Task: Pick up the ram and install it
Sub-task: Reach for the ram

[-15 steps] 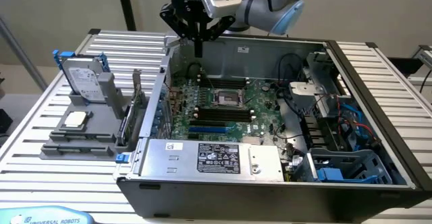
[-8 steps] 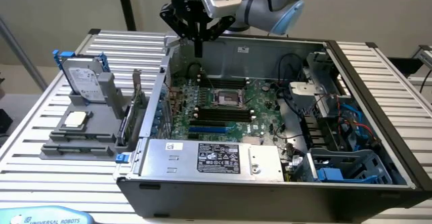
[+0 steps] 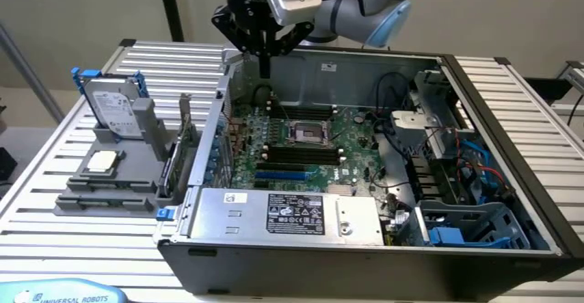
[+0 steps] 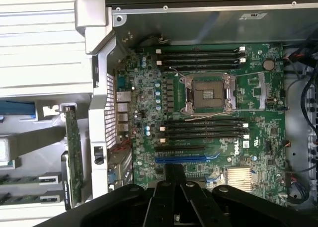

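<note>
A robot arm's gripper [image 3: 264, 69] hangs over the motherboard in an open computer case [image 3: 365, 77], fingers pressed together and holding nothing that can be seen. From the wrist view, the same dark fingers [image 4: 174, 173] point down at the motherboard [image 4: 149, 113], above its blue and black slots [image 4: 201, 130]. That view also shows the ram [image 4: 20, 180]: a green stick lying in a gray holder [image 4: 30, 137] outside the case, with a second stick just beside it and well apart from the gripper.

The exterior view adds the holder's [image 3: 100, 207] other contents, a hard drive [image 3: 119, 111] standing upright and a square processor chip [image 3: 103, 161]. An upright expansion card [image 3: 187, 139] and the case's side wall stand between holder and motherboard [image 3: 356, 139]. The case is open on top, and cables crowd the exterior view's right side of the board.
</note>
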